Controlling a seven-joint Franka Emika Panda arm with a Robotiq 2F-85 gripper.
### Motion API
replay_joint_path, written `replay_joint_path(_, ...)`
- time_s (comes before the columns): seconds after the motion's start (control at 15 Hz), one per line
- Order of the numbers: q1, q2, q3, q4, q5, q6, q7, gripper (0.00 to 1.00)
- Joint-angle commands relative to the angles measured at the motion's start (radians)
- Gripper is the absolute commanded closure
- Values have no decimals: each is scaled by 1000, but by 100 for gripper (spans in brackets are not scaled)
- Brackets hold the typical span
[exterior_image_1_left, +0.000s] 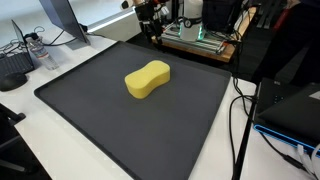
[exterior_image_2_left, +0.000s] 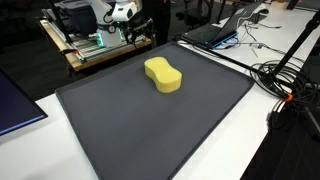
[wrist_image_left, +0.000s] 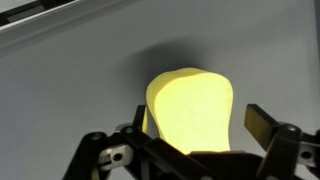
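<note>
Step in hand, as I read it: approach, pre-grasp. Your gripper (wrist_image_left: 198, 120) has its jaws spread wide with nothing between the pads. In the wrist view the yellow sponge (wrist_image_left: 190, 110) sits just ahead of the fingers, centred between them and not touched.

The sponge (exterior_image_1_left: 148, 79) lies flat on the dark mat (exterior_image_1_left: 90, 120), roughly mid-mat and slightly toward the far side, with nothing else on the mat near it. It shows the same in both exterior views, sponge (exterior_image_2_left: 162, 74) on mat (exterior_image_2_left: 150, 130). The arm (exterior_image_1_left: 150, 18) shows only in part at the far edge of the mat, cropped by the frame, but its gripper is well above the height of the sponge.

For a grasp from here you'd need to come straight down, keep the sponge centred and take it across the narrow waist. It's soft, so expect it to squash, and close firmly enough that it doesn't slip.

The mat is matte, dark grey and flat, and covers most of a white table (exterior_image_1_left: 30, 140).

The room looks like a lab bench. There's the arm's white base on a wood and metal cart beyond the far edge, a monitor (exterior_image_1_left: 65, 20) far left, a laptop (exterior_image_2_left: 215, 30) and loose black cables (exterior_image_2_left: 285, 80) off the mat's side.
</note>
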Motion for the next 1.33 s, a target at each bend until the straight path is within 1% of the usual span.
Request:
replay_joint_path(0.0,30,-30,43,48,-159,-82,169,0)
replay_joint_path(0.2,67,0,87,124,-243,-158,231,0)
replay_joint_path(0.4,107,37,126,205,-297,-226,250,0)
replay_joint_path(0.67,142,119,164,311,-380,-266,291,0)
replay_joint_path(0.93,176,252,182,439,-473,-311,342,0)
replay_joint_path(1.27,235,433,170,639,-588,-395,393,0)
